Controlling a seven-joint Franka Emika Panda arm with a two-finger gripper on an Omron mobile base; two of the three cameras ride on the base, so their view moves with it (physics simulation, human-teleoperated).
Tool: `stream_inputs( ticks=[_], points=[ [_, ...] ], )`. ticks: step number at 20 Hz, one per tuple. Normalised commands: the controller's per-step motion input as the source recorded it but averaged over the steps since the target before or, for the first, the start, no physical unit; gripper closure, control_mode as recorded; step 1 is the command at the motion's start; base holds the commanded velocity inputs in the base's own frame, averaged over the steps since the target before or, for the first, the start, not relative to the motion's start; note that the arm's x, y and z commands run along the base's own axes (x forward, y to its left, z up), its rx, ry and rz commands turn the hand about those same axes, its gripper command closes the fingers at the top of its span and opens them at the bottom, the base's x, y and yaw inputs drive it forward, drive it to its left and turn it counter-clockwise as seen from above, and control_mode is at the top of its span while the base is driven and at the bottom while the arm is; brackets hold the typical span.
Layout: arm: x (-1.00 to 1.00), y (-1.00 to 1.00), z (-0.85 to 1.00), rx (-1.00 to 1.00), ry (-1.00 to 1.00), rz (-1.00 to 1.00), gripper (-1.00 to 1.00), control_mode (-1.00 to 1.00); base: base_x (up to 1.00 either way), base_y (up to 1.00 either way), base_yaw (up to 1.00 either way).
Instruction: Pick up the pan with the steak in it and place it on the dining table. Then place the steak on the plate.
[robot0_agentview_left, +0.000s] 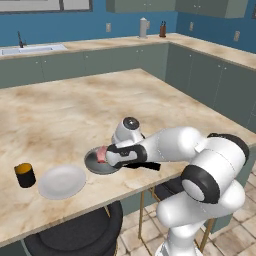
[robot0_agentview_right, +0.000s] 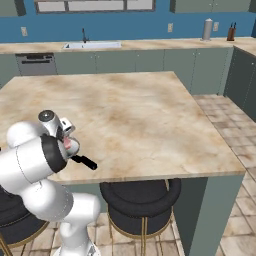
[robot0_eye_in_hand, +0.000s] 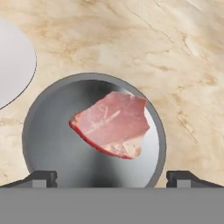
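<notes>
Blue walls and grey-green cabinets ring this kitchen, with a pale counter running along the back and a sink (robot0_agentview_right: 92, 45) set into it. A metal canister (robot0_agentview_left: 143, 27) and a knife block (robot0_agentview_left: 162, 29) stand at the far corner of that counter. Tan floor tiles show to the right, and round black stools (robot0_agentview_right: 140, 200) are tucked under the near edge of the dining table (robot0_agentview_left: 75, 115).

That table is broad, its top a beige marbled stone with brown veins, smooth and slightly glossy. Near its front edge sits the pan (robot0_eye_in_hand: 52, 135), round, shallow, dull grey metal, its short black handle (robot0_agentview_right: 84, 161) poking out toward the table edge. The steak (robot0_eye_in_hand: 111, 124) lies flat inside the pan, a pinkish-red irregular slab with a paler rim along one side, covering the middle and leaving bare metal around it.

Just beside the pan, apart from it, lies the plate (robot0_agentview_left: 62, 182), plain, flat, matte white. Beyond the plate stands a small black cup with an orange inside (robot0_agentview_left: 24, 175).

Over the pan hangs the gripper (robot0_eye_in_hand: 112, 178), pointing down at the meat. Its two dark fingertips (robot0_eye_in_hand: 41, 178) stand spread wide, one over each side of the pan's near rim, with nothing held between them.
</notes>
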Motion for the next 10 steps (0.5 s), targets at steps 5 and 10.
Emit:
stream_inputs(
  ticks=[5, 10],
  points=[
    [0.00, 0.02, -0.05, 0.00, 0.00, 0.00, -1.00, -1.00, 0.00, 0.00, 0.00],
    [0.00, 0.09, -0.15, 0.00, 0.00, 0.00, -1.00, -1.00, 0.00, 0.00, 0.00]
  ],
)
